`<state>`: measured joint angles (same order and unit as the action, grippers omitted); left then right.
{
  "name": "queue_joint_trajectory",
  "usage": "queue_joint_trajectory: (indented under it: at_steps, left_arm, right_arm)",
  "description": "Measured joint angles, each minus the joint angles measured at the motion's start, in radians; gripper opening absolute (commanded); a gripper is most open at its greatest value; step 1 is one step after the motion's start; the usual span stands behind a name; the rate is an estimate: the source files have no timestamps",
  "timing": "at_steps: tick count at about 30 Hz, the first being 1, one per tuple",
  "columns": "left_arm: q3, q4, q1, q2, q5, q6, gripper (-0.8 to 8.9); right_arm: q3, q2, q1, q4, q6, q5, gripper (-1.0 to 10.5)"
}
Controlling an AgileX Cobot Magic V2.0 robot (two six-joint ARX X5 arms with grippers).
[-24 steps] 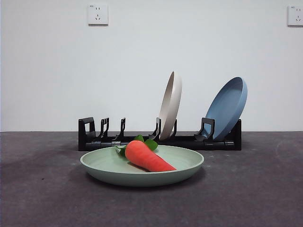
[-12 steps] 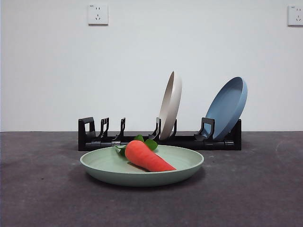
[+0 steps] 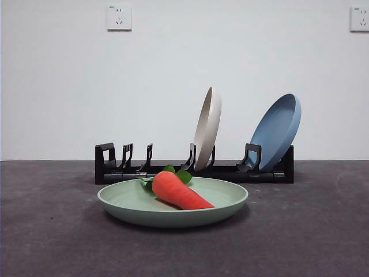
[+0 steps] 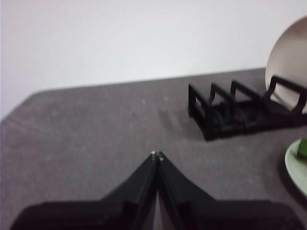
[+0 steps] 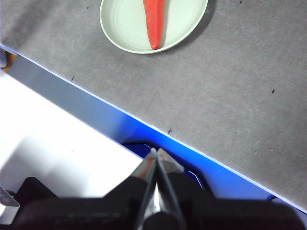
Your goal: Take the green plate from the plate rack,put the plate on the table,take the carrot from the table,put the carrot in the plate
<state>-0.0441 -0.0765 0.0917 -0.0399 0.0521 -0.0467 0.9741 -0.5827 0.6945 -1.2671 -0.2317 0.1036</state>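
The green plate (image 3: 173, 203) lies flat on the table (image 3: 311, 242) in front of the plate rack (image 3: 194, 168). The carrot (image 3: 180, 191) lies in the plate, leaves toward the rack. The right wrist view shows the plate (image 5: 125, 25) with the carrot (image 5: 155, 21) in it from high above. My right gripper (image 5: 156, 152) is shut and empty, over the table's edge. My left gripper (image 4: 157, 155) is shut and empty above bare table, apart from the rack's empty end (image 4: 211, 112). A sliver of the plate (image 4: 298, 165) shows in the left wrist view.
A cream plate (image 3: 207, 128) and a blue plate (image 3: 277, 131) stand in the rack's slots. The cream plate (image 4: 288, 62) also shows in the left wrist view. A blue strip (image 5: 86, 112) borders the table edge in the right wrist view, white floor beyond.
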Motion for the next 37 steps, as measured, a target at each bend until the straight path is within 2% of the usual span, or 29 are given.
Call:
queue_joint_trajectory:
  at_steps: [14,37]
  left_arm:
    - [0.027,-0.107,-0.006,0.035,-0.004,0.014,-0.03]
    - [0.027,-0.108,-0.006,0.035,-0.004,0.014,-0.03]
  right_arm:
    - [0.0,0.0,0.0,0.0,0.0,0.0,0.0]
    - [0.0,0.0,0.0,0.0,0.0,0.0,0.0]
